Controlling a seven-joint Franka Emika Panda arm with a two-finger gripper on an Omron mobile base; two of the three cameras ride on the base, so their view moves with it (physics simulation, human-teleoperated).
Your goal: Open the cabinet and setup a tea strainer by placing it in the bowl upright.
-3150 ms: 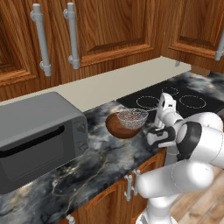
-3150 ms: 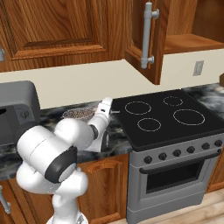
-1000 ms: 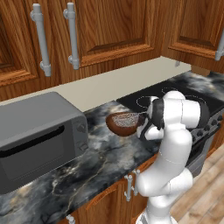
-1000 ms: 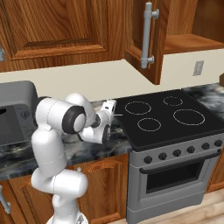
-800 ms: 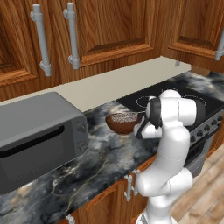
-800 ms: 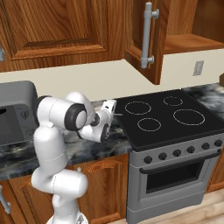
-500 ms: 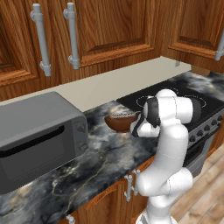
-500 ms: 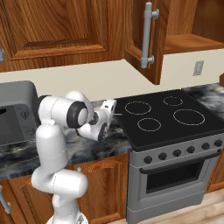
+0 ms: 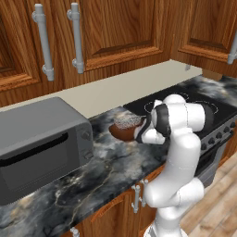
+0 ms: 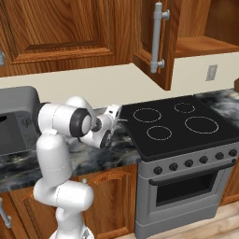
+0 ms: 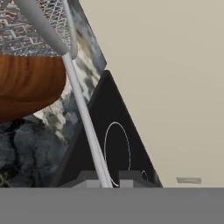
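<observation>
On the dark marble counter [image 9: 115,162], between the grey microwave [image 9: 39,143] and the black stovetop [image 10: 172,123], the wooden bowl [image 9: 124,132] sits with the tea strainer [image 9: 128,121] resting in it, mesh basket up at the rim. The cabinet [image 10: 158,42] door above the stove stands open, shelf exposed.

Gripper [image 11: 105,177]: jaws pinched shut on the strainer's long thin handle [image 11: 85,122], which passes straight between the fingertips in the hand view.

Key relation: the handle's long axis runs from the gripper directly toward the bowl, so the basket lies dead ahead of the fingers along that line. In the left base view the gripper [image 9: 142,134] sits just beside the bowl on its stove side, hand turned roughly level with the counter.

Judgement: the basket appears seated in the bowl. What remains turns on that axis; any release or withdrawal should go back along the handle's line, since a sideways pull would likely lever the basket over the rim. Whether the basket sits fully level cannot be told.
</observation>
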